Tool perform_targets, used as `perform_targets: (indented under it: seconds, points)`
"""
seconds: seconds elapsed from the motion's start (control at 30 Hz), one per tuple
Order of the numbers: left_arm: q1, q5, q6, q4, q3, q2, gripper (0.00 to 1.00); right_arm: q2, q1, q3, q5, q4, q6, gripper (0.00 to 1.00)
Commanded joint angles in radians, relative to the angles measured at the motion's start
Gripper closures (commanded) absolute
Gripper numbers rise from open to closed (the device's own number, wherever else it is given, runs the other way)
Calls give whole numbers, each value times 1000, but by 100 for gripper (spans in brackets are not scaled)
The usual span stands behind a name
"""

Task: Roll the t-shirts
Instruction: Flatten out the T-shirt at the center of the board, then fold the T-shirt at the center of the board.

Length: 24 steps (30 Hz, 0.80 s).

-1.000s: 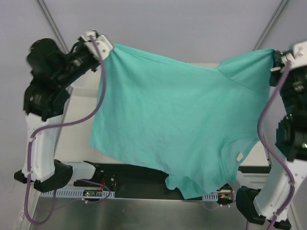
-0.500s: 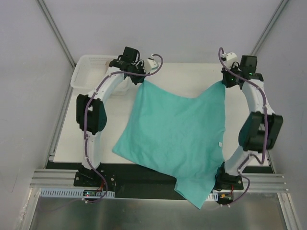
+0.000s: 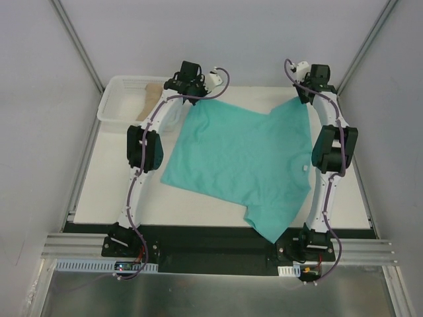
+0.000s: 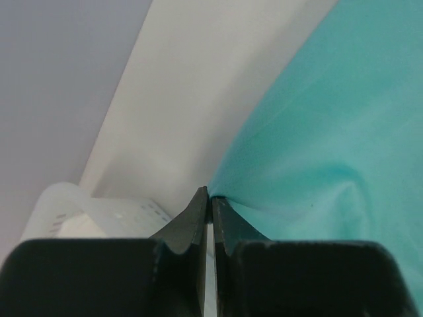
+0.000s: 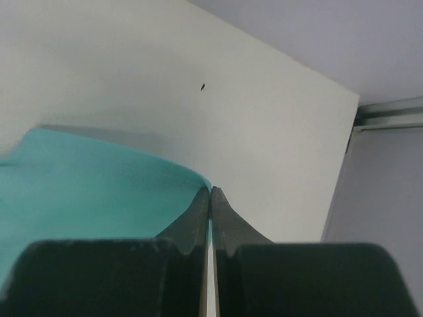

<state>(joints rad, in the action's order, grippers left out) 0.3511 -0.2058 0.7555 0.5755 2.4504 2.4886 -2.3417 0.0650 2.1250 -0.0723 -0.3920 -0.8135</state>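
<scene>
A teal-green t-shirt point(image 3: 241, 158) lies spread over the white table, its near part hanging over the front edge, its small white neck tag point(image 3: 305, 168) on the right. My left gripper point(image 3: 193, 99) is shut on its far left corner; in the left wrist view the gripper point(image 4: 210, 198) pinches the cloth point(image 4: 330, 132). My right gripper point(image 3: 306, 100) is shut on the far right corner; in the right wrist view the gripper point(image 5: 210, 191) pinches the teal edge point(image 5: 86, 178). Both arms reach to the far side of the table.
A white plastic basket point(image 3: 122, 96) stands at the far left corner with a tan cloth roll point(image 3: 152, 96) in it; its rim shows in the left wrist view point(image 4: 99, 211). The table's right edge point(image 5: 340, 172) lies close to my right gripper.
Both grippers have carried the shirt from raised toward the camera down and away to the far side of the table. The shirt now lies spread on the table.
</scene>
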Motion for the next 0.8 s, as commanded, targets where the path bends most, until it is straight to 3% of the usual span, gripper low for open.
perform_targets:
  seconds: [0.0,0.33,0.77]
  points:
    - [-9,39,27,-78,30,7,100,15,-21,92,101,88,-15,99]
    - [-9,-35,87,-83,-162,-138,100,238,-22,-164,85,-36,-30,99]
    - [-32,-124,347,-82,-280,-221,100,484,-40,-436,39,-189,39,99]
